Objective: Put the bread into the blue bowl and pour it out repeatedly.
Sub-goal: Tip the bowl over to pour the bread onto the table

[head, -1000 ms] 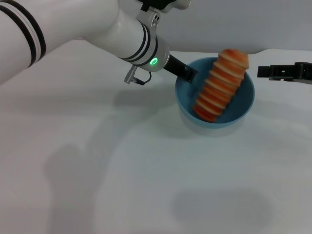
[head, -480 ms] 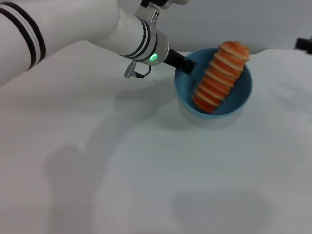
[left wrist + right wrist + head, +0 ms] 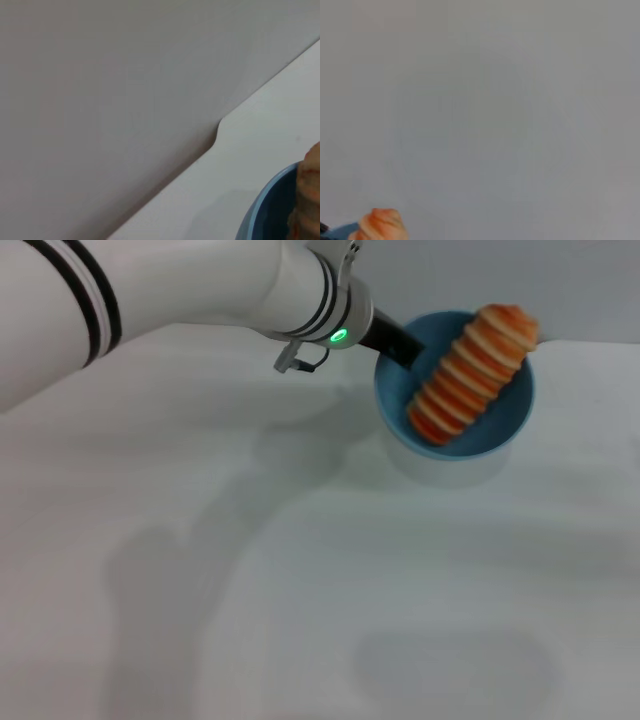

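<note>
Blue bowl (image 3: 500, 435) higher now (left claw (image 3: 405, 345) on rim), bread (image 3: 470, 375) overhanging.

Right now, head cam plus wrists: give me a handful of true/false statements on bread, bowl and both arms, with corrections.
1. The bread lies flat on the table beside the bowl. False: it leans inside the blue bowl, its upper end sticking out over the rim.
2. The left gripper is at the bowl's rim. True: its dark end meets the rim on the side facing the left arm.
3. The right gripper is holding the bread. False: the right gripper is not in the head view.
4. The bowl casts a shadow on the white table beneath it. True.
5. The bowl is upside down. False: its opening faces up, towards the head camera.
</note>
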Motion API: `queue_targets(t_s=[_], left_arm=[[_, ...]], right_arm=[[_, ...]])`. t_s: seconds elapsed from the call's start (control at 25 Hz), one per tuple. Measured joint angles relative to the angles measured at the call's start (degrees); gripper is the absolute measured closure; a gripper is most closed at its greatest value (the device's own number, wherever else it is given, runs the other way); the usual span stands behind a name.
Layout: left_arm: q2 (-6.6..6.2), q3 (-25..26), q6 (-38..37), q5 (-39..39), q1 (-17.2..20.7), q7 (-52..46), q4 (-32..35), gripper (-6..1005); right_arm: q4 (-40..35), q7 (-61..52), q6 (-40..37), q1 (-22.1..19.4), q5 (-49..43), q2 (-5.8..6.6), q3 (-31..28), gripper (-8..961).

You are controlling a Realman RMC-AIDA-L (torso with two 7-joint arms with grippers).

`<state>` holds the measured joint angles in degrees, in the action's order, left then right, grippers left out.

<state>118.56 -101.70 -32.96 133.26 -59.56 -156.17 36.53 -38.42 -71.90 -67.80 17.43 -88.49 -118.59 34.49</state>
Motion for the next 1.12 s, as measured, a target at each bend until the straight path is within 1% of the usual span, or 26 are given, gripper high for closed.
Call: queue_targets(t_s=[0.04,0.12,0.2,0.24,0.28,0.36,0.52,0.68,0.8,0.92,1.12], left_arm=[[0.0,0.0,0.0,0.0,0.0,0.0,0.0,1000],[0.04,-1.27,1.33,0.01,-0.24,0.0,0.11,1000],[0.04,-3.71,3.32,0.04,-0.4,0.0,0.53,1000],[-0.02,-5.88,5.03,0.58,-0.95,0.01,0.56,1000],[-0.02,-5.88,5.03,0.58,-0.95,0.01,0.56,1000],[-0.04,-8.47,6.36,3.38,-2.02,0.04,0.16,1001],[0.21,-10.82,7.46,9.27,-2.59,0.05,0.53,1001],[0.35,-14.88,11.1,12.01,-2.72,-0.05,0.68,1000],[0.41,-16.24,12.49,13.5,-2.78,-0.16,0.68,1000],[0.42,-18.14,14.22,16.73,-2.73,-0.1,0.96,1001],[0.43,-18.58,16.73,23.06,-1.48,-0.24,2.59,1000]], right_arm=[[2.92,6.67,0.6,-0.58,3.3,0.09,-0.12,359],[3.99,8.7,1.38,-0.81,3.96,0.12,-0.38,359],[5.03,9.47,3.17,-1.22,4.2,0.1,-1.52,360],[5.42,9.47,3.89,-1.4,4.29,0.03,-2.59,360],[6.0,9.47,4.17,-1.55,4.39,-0.06,-3.8,360],[7.43,9.47,4.13,-1.78,4.51,-0.08,-5.99,360],[9.31,10.7,3.97,-2.42,4.6,0.01,-8.04,360],[10.08,12.01,3.54,-2.56,4.74,-0.08,-9.58,360],[10.19,12.05,2.88,-2.53,4.81,-0.09,-9.7,360],[10.22,12.05,2.81,-2.41,5.12,-0.1,-9.74,360],[10.62,12.05,2.77,-1.86,5.5,0.03,-9.79,361]])
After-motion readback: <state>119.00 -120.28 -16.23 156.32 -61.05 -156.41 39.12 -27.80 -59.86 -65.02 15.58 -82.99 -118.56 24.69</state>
